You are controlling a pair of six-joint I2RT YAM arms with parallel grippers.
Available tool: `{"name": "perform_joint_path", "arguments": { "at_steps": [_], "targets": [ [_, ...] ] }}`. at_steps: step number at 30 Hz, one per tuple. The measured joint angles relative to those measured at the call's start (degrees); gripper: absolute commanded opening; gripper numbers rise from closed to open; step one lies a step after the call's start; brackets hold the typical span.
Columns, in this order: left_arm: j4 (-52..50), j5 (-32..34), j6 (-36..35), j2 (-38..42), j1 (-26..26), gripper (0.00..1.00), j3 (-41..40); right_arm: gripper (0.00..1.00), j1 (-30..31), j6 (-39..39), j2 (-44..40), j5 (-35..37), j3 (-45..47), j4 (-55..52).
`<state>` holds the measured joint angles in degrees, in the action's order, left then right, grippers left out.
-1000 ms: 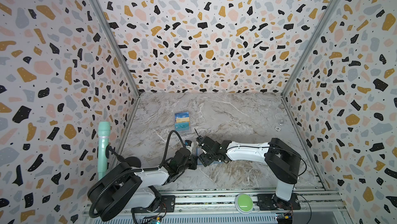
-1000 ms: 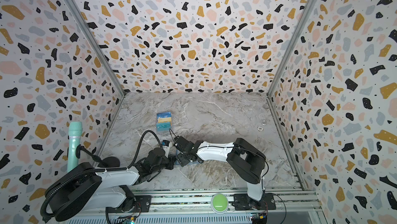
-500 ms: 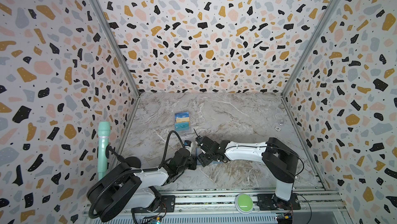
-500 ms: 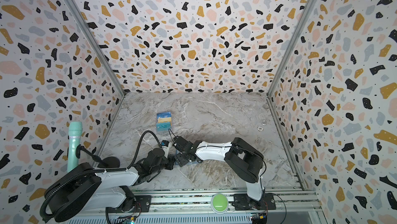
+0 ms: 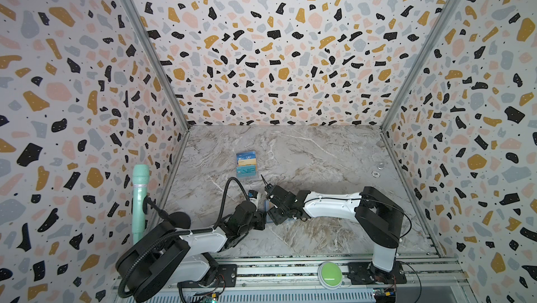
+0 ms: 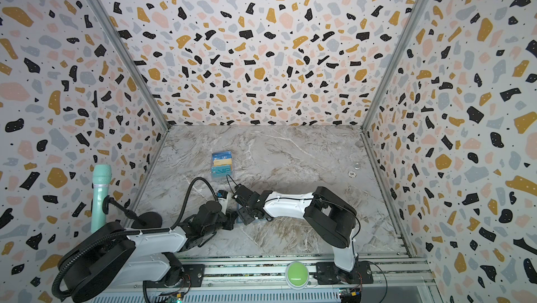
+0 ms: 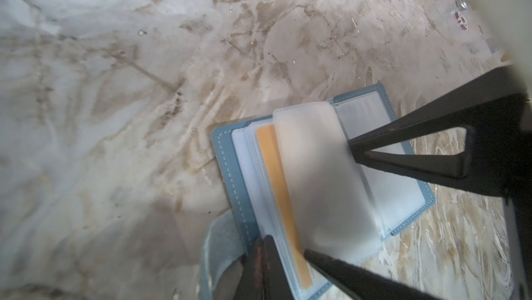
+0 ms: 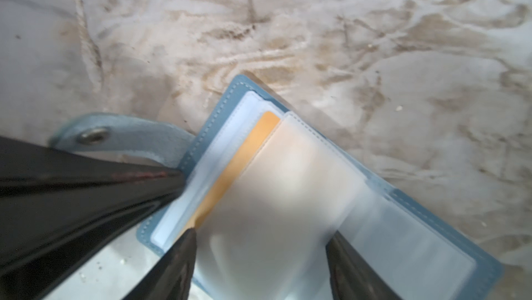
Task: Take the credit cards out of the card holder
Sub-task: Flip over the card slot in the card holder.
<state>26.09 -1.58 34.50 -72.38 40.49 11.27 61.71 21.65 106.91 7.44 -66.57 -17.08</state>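
**Marble tabletop: open card holder between both grippers**

Terrazzo-patterned walls close in the marble tabletop (image 5: 334, 153) on three sides. Toward the back, left of centre in both top views, lies a clear case of cards (image 5: 246, 165), well apart from the arms. Near the right wall a small silver disc (image 5: 380, 166) and a red-and-white chip (image 5: 375, 174) sit close together. A mint-green microphone (image 5: 140, 199) stands upright at the left edge, and a green button (image 5: 329, 274) sits on the front rail.

At the lower middle of both top views the two arms meet head-on. Their wrists cover nearly all of the card holder (image 7: 227, 169), so only a sliver of blue shows between them. The wrist views show it lying open on the marble with its clear sleeves fanned out and its snap tab (image 8: 121, 137) sticking out from one cover. An orange card (image 7: 277, 186) sits in a sleeve on the tab side. A raised sleeve (image 7: 322, 174), blurred in both wrist views, partly covers it.

The left gripper (image 7: 266, 246) has its fingers pressed together, with the tips on the holder's edge just beside the tab. Whether they pinch the cover or only press on it cannot be told. The right gripper (image 8: 259, 235) is spread wide, with one finger at each side of the raised sleeve. One of its fingertips is at the orange card's corner.
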Motion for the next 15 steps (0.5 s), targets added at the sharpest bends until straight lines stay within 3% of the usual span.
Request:
{"name": "perform_joint_path", "arguments": {
  "at_steps": [9,15],
  "targets": [
    [-0.4,-0.1,0.0,0.3,-0.2,0.07,0.0,0.62,-1.9,0.1,-2.0,2.3,1.7,-2.8],
    [-0.4,-0.1,0.0,0.4,-0.3,0.07,-0.1,0.46,-3.6,0.4,-2.7,3.7,2.1,-5.3]
  ]
}}
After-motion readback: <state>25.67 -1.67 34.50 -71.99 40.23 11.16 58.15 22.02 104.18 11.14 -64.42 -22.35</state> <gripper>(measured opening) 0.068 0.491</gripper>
